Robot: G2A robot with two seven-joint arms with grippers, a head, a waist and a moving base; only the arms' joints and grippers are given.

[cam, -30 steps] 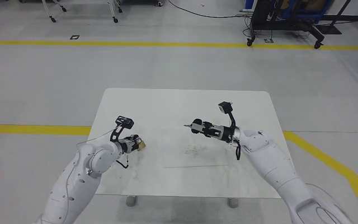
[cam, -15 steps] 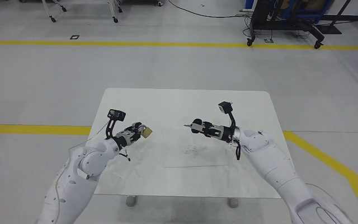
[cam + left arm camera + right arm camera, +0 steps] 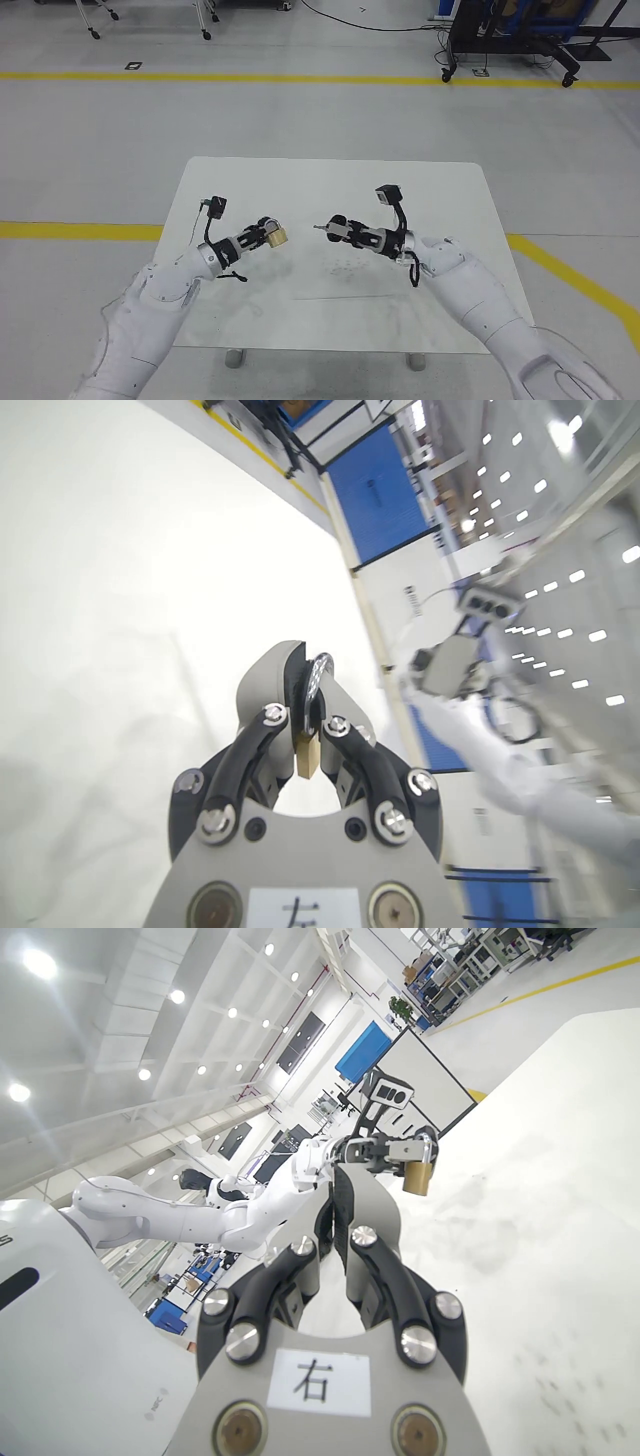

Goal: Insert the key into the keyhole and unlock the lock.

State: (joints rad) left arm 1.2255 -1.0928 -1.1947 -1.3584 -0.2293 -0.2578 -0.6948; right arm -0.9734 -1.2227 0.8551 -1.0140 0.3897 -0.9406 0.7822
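Top view puts both arms over the middle of the white table [image 3: 330,185], their tools pointing at each other with a clear gap between them. Just left of frame centre, the left gripper [image 3: 263,235] is closed on the brass lock [image 3: 277,237]. The left wrist view shows its fingers [image 3: 280,670] pinched tight on the steel shackle [image 3: 320,665], and in the right wrist view the brass body hangs free below them, clear of the tabletop. Just right of frame centre, the right gripper [image 3: 331,228] has its pads pressed together. A thin pale sliver pokes out of it toward the lock, and I take this to be the key [image 3: 320,227]; its shape and how it is turned are too small to tell. The key tip and the lock are near each other but apart, so I judge this to be the approach and lining-up step, with insertion not yet begun and the lock not yet opened. The keyhole cannot be made out, so I cannot say whether it faces the key. The next move probably calls for turning the lock's underside toward the key tip, matching the blade to the slot, then closing the gap with a slow, straight push. Because the body is held only by its shackle, it may swing or pivot when the key presses on it, so the left gripper must hold firm.
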